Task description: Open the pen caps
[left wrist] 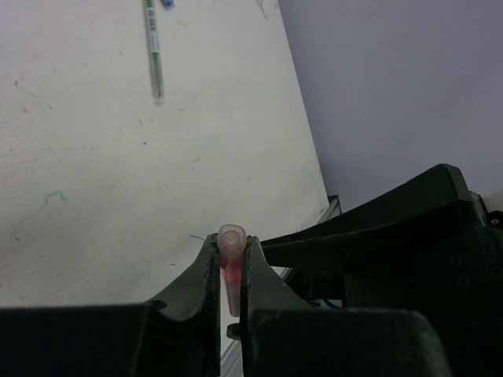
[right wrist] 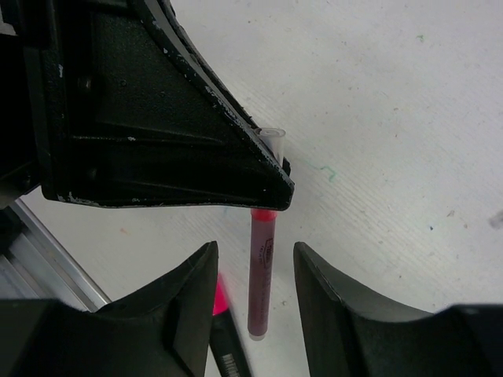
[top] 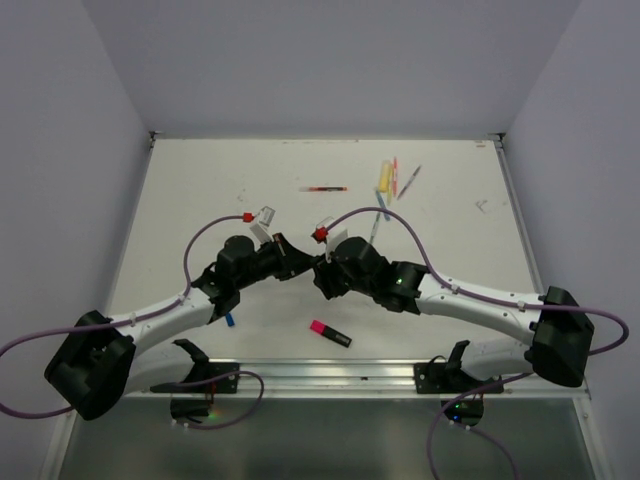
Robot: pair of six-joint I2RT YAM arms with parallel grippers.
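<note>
Left claw [left wrist: 233, 245]: closed; both fingers clamp the clear cap [left wrist: 232, 234], which sits on the end of a red pen [right wrist: 260, 283]. The red of the pen shows through the cap's wall, so the cap is on. The cap's rim stands just proud of my fingertips.

Right claw [right wrist: 255, 247]: open. The pen's body runs out from my left claw and lies in the gap between my right fingers; neither finger touches it, with free space on both sides. The two claws meet nose to nose over the middle of the table [top: 200, 200], nearer the front rail [top: 330, 372] than the far edge; whether the pen's free end touches the surface I cannot tell.

Edges: the table is walled on the left, right and far sides, and the rail bounds the near side. Both arms reach inward from the near corners, well apart from the side walls.

Items on the surface: a pink-and-black highlighter [top: 330, 334] lies just below the claws, between them and the rail; a red-and-black pen [top: 325, 188] lies beyond the claws toward the far edge; a cluster of pens [top: 388, 180] lies at far right; a green pen [left wrist: 155, 51] lies apart on its own in the left wrist view; a small blue piece [top: 229, 320] lies just beside my left arm, too small to tell cap from pen.
</note>
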